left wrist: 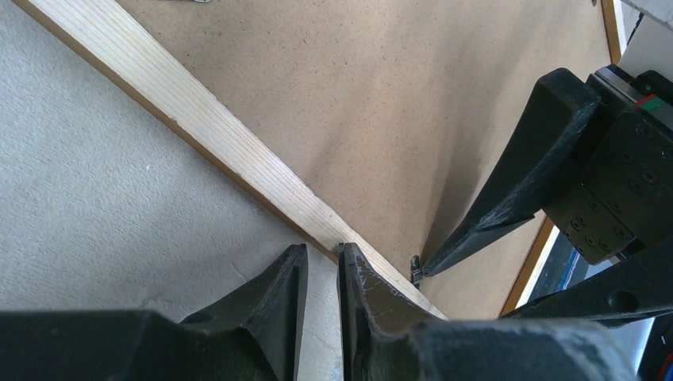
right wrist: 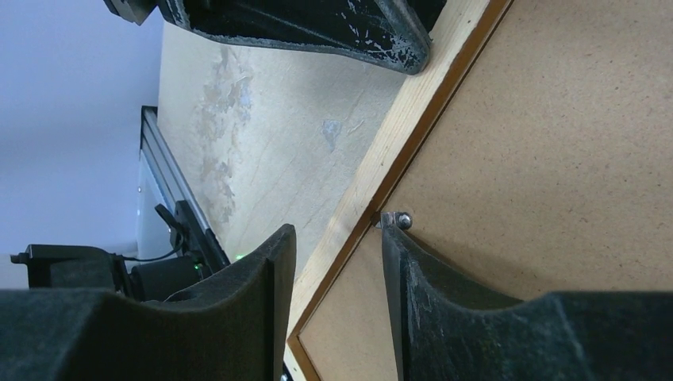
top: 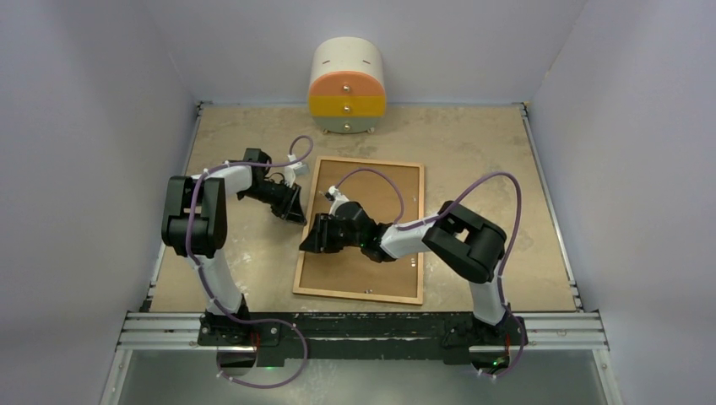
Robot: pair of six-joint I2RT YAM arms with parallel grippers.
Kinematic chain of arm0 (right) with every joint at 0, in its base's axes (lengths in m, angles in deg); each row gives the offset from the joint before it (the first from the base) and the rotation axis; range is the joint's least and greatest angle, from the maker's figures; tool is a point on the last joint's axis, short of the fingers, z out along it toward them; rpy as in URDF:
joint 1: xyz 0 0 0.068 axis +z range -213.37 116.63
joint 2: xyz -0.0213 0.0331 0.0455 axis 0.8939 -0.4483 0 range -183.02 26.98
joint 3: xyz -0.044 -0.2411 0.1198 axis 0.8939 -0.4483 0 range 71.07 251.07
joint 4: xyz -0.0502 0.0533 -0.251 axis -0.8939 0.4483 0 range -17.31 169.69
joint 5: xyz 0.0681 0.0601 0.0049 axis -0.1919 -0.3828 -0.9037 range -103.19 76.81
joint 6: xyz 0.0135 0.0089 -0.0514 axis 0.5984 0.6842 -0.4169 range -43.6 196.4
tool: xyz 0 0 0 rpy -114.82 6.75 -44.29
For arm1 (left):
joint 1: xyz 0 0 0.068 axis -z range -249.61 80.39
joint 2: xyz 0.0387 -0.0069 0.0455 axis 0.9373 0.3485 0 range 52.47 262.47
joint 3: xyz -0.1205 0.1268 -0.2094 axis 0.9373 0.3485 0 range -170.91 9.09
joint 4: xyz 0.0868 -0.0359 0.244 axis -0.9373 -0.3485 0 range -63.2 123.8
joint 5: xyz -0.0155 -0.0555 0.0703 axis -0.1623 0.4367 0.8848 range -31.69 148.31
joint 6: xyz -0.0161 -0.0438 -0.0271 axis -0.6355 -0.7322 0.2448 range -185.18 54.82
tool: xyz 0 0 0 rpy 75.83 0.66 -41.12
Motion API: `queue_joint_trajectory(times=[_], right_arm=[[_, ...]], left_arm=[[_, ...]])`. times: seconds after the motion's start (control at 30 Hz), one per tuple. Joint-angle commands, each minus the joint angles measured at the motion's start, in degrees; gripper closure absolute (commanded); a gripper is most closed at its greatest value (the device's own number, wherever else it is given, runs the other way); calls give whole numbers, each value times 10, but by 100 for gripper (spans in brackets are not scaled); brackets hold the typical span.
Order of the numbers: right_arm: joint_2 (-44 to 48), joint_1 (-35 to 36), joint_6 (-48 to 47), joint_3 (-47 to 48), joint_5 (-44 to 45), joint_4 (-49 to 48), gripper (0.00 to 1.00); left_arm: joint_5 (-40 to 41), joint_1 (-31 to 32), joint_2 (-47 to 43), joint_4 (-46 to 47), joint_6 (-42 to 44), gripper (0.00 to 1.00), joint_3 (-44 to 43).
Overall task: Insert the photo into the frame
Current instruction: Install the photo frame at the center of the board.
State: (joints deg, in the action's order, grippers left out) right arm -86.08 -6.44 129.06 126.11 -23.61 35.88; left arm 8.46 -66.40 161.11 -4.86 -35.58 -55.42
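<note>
Wooden frame lies on the bench, both arms bent toward its left rail: left gripper narrow, right gripper half-open astride it.

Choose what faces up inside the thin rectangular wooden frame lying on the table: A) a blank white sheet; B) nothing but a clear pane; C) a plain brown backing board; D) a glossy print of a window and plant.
C: the plain brown backing board fills the thin rectangular wooden frame in the top view, and both wrist views show the same speckled brown surface.
</note>
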Motion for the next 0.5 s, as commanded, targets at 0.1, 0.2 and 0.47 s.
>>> queue_joint_trajectory(times=[0.1, 0.2, 0.47], right_arm=[[-17, 5, 3, 13, 7, -1, 54], [-20, 4, 3, 17, 10, -2, 54], [-17, 4, 12, 15, 37, -12, 54]], left_arm=[[12, 8, -10, 3, 32, 78, 7], [12, 8, -10, 1, 36, 78, 8], [8, 8, -10, -2, 44, 80, 15]])
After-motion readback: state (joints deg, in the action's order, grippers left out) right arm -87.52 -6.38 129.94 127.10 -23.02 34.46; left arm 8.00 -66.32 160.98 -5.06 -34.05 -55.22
